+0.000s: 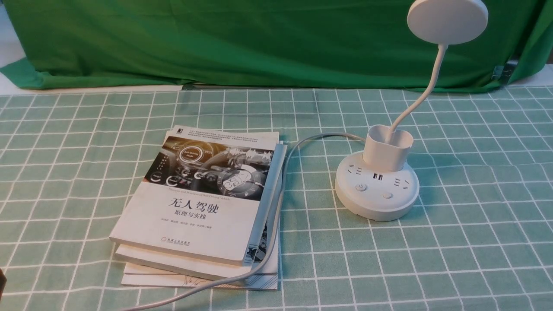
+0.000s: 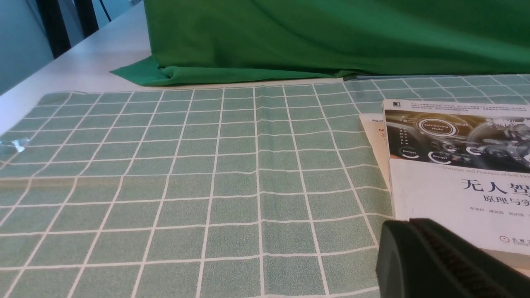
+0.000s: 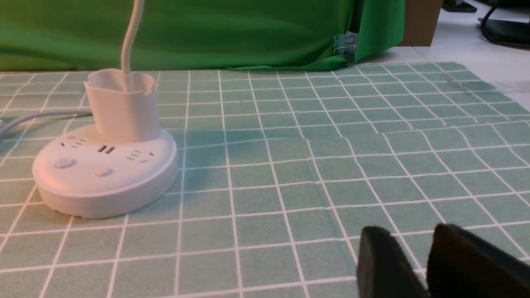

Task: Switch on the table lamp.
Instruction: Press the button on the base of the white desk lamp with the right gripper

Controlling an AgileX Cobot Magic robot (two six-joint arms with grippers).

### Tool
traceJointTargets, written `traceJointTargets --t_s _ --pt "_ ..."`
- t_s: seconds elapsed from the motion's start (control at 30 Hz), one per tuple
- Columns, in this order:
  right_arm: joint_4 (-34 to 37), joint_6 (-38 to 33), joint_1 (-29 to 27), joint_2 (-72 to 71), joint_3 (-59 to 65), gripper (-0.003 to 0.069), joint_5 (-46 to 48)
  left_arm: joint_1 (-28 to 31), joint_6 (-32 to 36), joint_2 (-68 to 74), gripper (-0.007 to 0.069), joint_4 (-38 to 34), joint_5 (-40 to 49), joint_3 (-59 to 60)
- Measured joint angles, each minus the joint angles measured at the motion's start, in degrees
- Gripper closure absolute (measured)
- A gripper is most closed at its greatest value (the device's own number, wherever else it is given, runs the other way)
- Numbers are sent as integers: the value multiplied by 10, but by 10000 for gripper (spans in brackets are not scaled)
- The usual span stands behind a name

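The white plastic, round-based lamp (image 1: 376, 196), right of centre, looks rigid; press its base, ungripped. The black right gripper (image 3: 408, 252) stands slightly apart, empty; the black left gripper (image 2: 414, 256) is closed.

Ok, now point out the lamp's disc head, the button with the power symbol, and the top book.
Disc head (image 1: 447, 20): front view, flat face.
Power button (image 1: 360, 187): front view, its top.
Top book (image 1: 142, 216): front view, white cover.

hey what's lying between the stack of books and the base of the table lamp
In the front view, the grey cable curves through the gap between the book stack and the lamp base, over the checkered cloth.
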Motion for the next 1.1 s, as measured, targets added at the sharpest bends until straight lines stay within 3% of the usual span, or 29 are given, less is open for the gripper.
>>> traceJointTargets --t_s 0.5,0.6,0.83,0.93,1.1 --pt "0 5 0 0 0 418 -6 0 0 0 603 0 0 0" --pt "0 81 0 0 0 418 -31 0 0 0 603 0 0 0" --pt "1 488 0 0 0 418 -109 0 0 0 603 0 0 0" --pt "1 552 0 0 0 418 -111 0 0 0 603 0 0 0" --pt "1 538 0 0 0 418 -111 0 0 0 603 0 0 0"
